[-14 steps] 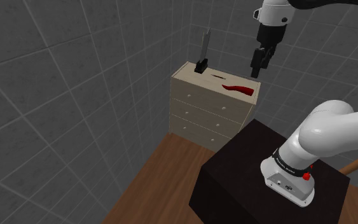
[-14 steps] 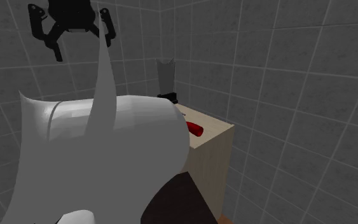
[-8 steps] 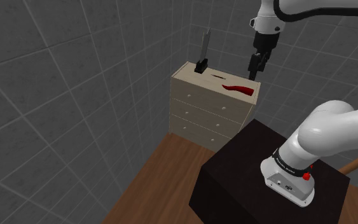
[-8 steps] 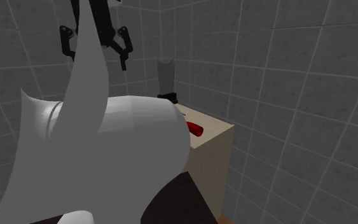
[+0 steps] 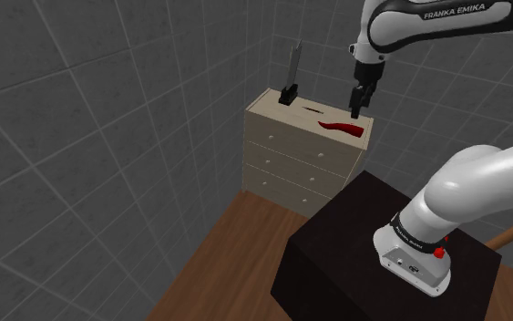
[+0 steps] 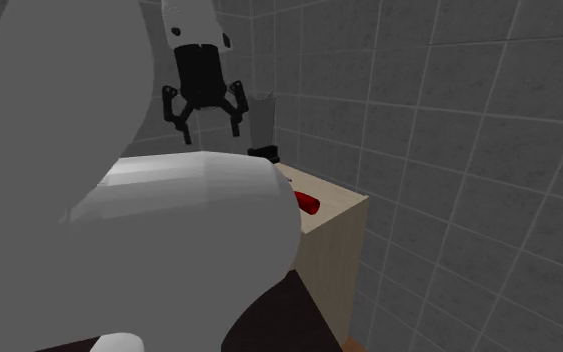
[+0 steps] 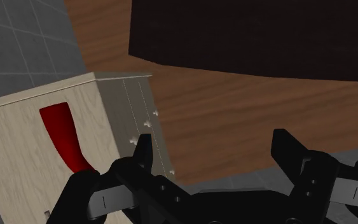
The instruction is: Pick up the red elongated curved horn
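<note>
The red curved horn (image 5: 341, 127) lies flat on top of a pale wooden dresser (image 5: 277, 105), near the edge closest to the stand. In the second exterior view only the horn's end (image 6: 307, 204) peeks out past the arm's white bulk. My gripper (image 5: 359, 100) hangs open well above and off to the side of the horn, pointing down. Its spread fingers (image 6: 179, 128) hold nothing. In the wrist view the horn (image 7: 63, 133) lies off to the side of the gripper (image 7: 215, 149), outside the gap between the fingers.
A black base with an upright grey blade (image 5: 290, 77) stands at the dresser's far corner by the tiled wall. The dresser's drawer front (image 5: 300, 164) faces the wooden floor (image 5: 236, 255). The dark stand (image 5: 364, 246) sits close to the dresser.
The gripper has come down and shifted toward the shoulder view's left, closer to the horn, while turning about its axis. The horn has not moved.
</note>
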`<control>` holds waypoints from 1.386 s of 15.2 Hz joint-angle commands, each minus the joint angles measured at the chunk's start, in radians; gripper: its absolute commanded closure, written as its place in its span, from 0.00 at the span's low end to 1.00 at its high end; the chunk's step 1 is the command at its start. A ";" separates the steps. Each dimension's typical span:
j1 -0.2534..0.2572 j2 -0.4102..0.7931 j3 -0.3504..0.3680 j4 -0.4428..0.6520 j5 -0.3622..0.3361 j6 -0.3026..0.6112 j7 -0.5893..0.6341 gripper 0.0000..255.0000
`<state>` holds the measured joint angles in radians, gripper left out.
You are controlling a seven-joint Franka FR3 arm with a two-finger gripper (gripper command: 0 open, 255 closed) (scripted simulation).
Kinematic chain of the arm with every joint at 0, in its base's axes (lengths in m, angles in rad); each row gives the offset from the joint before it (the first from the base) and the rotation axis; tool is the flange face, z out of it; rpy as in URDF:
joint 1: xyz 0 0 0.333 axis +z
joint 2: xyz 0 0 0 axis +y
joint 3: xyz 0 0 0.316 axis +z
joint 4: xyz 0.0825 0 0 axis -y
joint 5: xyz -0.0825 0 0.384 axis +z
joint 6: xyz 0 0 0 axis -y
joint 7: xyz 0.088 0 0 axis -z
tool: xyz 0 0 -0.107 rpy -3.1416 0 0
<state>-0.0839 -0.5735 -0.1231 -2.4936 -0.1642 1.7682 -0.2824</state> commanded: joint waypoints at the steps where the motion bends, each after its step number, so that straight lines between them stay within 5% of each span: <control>1: -0.013 0.064 -0.031 0.010 -0.024 0.054 -0.035 0.00; 11: -0.062 0.410 -0.156 0.121 -0.076 0.288 -0.190 0.00; 21: -0.129 0.800 -0.215 0.356 -0.017 0.440 -0.362 0.00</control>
<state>-0.2014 0.1887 -0.3328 -2.1662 -0.1883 2.1982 -0.6223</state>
